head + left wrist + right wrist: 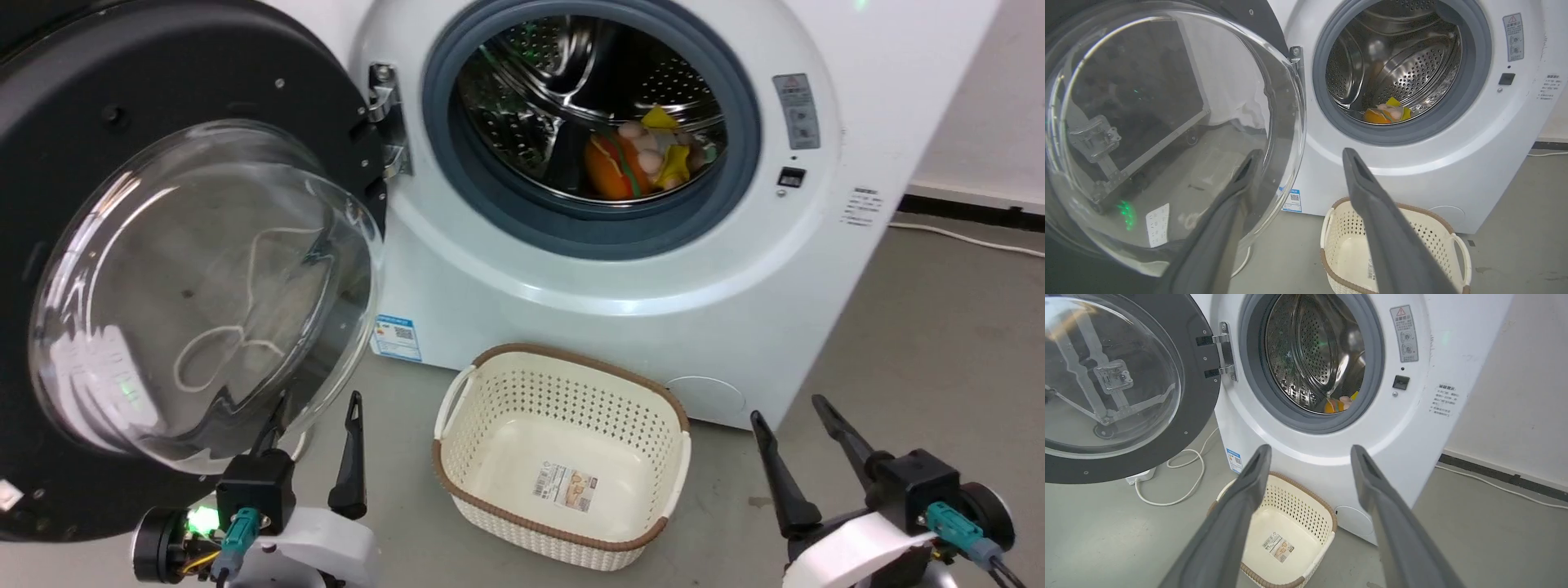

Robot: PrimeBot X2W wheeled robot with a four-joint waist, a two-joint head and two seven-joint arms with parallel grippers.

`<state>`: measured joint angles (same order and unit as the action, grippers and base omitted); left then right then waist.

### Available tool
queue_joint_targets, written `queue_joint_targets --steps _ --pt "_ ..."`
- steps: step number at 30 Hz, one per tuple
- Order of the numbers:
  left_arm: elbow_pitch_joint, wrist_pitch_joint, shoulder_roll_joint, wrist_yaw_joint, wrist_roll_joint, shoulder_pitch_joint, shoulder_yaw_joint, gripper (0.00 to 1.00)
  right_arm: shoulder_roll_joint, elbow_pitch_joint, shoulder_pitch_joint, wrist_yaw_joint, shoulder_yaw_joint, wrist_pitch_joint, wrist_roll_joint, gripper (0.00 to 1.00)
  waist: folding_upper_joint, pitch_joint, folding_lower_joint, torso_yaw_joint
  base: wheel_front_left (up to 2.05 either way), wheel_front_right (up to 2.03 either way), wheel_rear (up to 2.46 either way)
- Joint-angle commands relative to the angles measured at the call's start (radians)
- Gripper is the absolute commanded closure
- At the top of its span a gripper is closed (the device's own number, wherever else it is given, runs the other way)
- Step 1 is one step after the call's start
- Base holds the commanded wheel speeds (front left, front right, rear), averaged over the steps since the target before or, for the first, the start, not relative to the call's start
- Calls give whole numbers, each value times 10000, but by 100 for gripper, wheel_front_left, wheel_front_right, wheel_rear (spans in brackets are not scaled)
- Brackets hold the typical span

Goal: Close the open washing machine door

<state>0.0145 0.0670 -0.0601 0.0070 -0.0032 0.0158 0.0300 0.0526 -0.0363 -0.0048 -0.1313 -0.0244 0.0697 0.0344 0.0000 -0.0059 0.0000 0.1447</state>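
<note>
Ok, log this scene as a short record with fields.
door: washing machine door swung wide open, on the left in the head view
machine: washing machine, colourful toys in its drum
basket: cream perforated basket on the floor before the machine, no laundry in it
left arm: left gripper open, by the door's lower edge; contact unclear
right arm: right gripper open, holding nothing

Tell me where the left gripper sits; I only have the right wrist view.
Observer: In the head view the left gripper is open, low left, just under the glass bowl of the washing machine door.
Operator: Touching it?
Observer: Cannot tell. In the left wrist view one finger overlaps the bowl's edge; the other is clear.
Operator: And the other arm?
Observer: The right gripper is open, right of the basket, apart from it.
</note>
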Motion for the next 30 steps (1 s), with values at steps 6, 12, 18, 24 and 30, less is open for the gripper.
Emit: queue_joint_targets --steps 6,12,18,24,30 --pt "-168 233 -51 168 -44 -137 -7 0 -1 -250 -309 2 -405 214 45 0 0 91 0 353 0 0 0" --pt "-268 359 -60 256 -49 -203 -37 0 69 -425 -498 2 -767 339 153 0 0 140 0 629 0 0 0" --pt "-333 484 -72 312 -64 -252 -65 0 99 -573 -606 2 -983 464 232 0 0 150 0 881 0 0 0" --pt "-358 609 -86 339 -65 -255 -76 0 119 -673 -659 3 -1138 588 297 0 0 146 0 1124 0 0 0" --pt "-412 777 -119 368 -63 -260 -95 0 133 -818 -663 3 -1257 755 423 0 0 142 0 1451 0 0 0"
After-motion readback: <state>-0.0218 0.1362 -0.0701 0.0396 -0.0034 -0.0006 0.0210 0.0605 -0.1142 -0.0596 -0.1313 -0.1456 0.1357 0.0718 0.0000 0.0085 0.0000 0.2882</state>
